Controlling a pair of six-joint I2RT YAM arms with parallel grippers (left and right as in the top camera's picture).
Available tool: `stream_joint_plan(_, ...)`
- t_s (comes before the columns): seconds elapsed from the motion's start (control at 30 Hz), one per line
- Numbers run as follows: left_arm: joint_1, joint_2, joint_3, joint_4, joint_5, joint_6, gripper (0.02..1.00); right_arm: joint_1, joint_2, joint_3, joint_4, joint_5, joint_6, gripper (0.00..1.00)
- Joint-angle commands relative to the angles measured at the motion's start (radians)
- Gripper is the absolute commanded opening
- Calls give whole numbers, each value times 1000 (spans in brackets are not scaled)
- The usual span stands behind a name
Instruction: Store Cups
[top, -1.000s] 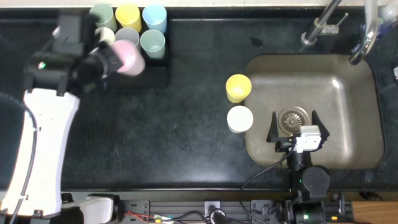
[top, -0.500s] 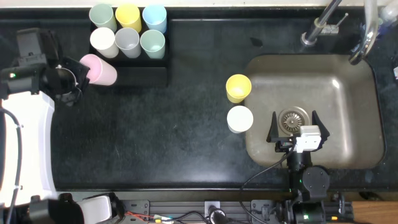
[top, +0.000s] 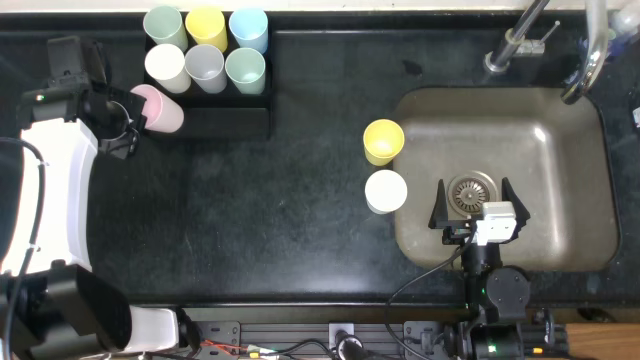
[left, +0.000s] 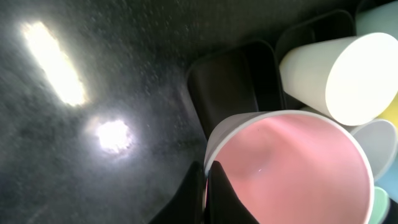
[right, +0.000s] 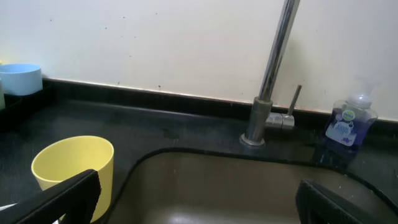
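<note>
Black countertop (top: 280, 200), sink (top: 560, 130) at right. Black rack (top: 240, 122) back left holds 6 upright cups. Left gripper (top: 118, 125) is clamped on the rim of the pink cup (top: 160, 110), which is tilted at the rack's front-left corner, beside an empty slot (left: 227, 93). Right gripper (top: 472, 205) sits over the sink by the drain, fingers apart, holding nothing. Yellow cup (top: 383, 141) and white cup (top: 386, 191) stand just left of the sink.

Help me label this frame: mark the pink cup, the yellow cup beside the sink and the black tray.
pink cup (left: 292, 168): left wrist view, its inner wall.
yellow cup (top: 383, 140): top view, inside its mouth.
black tray (top: 235, 122): top view, its bare front part.
</note>
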Motion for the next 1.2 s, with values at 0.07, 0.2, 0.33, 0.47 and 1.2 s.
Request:
stream_joint_plan(0.07,0,-2,11,-1,-96,105,36,-6,-11,-13,5,-7,8,996)
stream_joint_plan(0.2,1,29,11,25,-113,105,36,-6,-11,-13,5,-7,8,996)
stream_joint_plan(0.33,1,67,11,44,-114,103,36,-6,-11,-13,5,-7,8,993)
stream_joint_plan(0.47,0,98,11,64,-120,103,36,-6,-11,-13,5,-7,8,998)
stream_joint_plan(1.2,-40,180,22,149,-163,130,36,-6,-11,-13,5,-7,8,998)
